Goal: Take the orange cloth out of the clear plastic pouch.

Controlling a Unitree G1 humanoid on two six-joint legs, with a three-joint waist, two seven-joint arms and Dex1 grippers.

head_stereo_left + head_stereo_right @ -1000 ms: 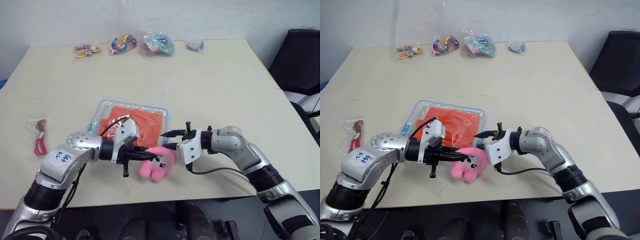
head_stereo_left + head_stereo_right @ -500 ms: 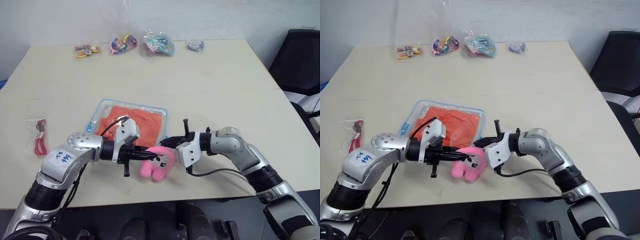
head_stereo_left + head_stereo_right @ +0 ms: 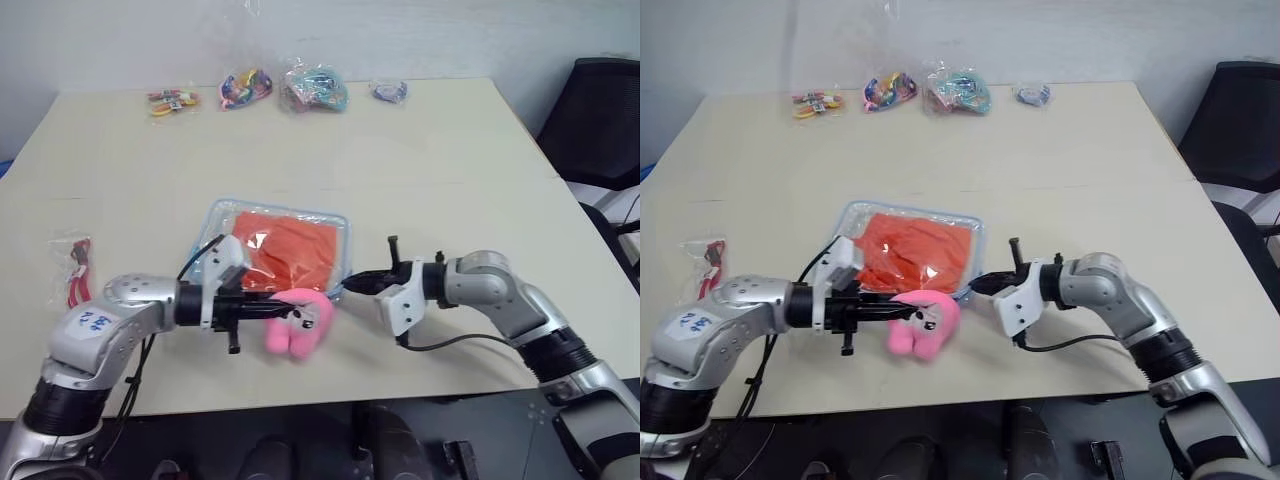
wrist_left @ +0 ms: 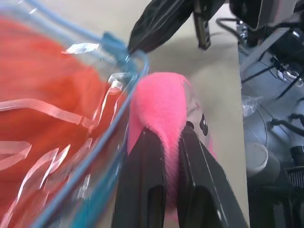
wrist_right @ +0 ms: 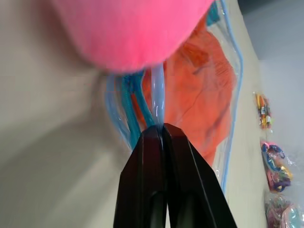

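We look from the head, forward and down over the counter (image 3: 420,170); both eyes share one scene, slightly offset; the left wrist camera sits very near the pink plush toy (image 4: 164,107) and the clear plastic pouch (image 4: 71,142); the right wrist camera, equally near, sees that same pouch edge and toy from the opposite side.
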